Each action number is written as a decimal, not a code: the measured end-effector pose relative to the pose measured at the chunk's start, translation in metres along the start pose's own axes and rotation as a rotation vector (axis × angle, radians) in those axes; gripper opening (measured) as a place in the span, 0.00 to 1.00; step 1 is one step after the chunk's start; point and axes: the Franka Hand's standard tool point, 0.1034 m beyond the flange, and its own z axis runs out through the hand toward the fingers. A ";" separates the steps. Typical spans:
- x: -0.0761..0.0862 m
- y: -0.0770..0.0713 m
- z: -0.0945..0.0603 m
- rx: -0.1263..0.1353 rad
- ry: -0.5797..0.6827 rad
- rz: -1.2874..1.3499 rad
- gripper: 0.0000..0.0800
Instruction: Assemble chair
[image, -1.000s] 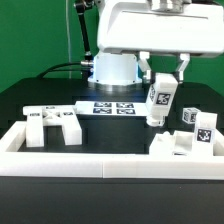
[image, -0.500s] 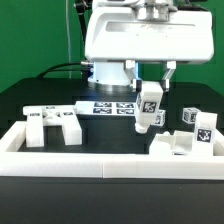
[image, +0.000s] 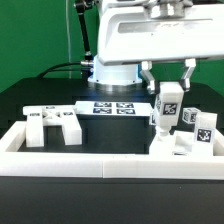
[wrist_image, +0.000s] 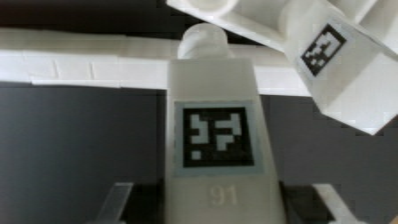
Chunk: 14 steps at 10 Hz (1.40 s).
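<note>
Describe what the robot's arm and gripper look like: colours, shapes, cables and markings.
The arm is glossy white with rounded joints and a bluish tint low on its column. Its wrist carries a broad, boxy white housing. The gripper has two slim fingers, which look light grey in the wrist view. A thin black cable runs beside the base. No markings are legible on the arm.
</note>
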 end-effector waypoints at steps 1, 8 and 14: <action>-0.001 0.001 0.001 -0.001 -0.002 0.003 0.36; -0.006 -0.002 0.002 -0.013 0.033 0.001 0.36; -0.014 0.001 0.002 -0.041 0.086 -0.012 0.36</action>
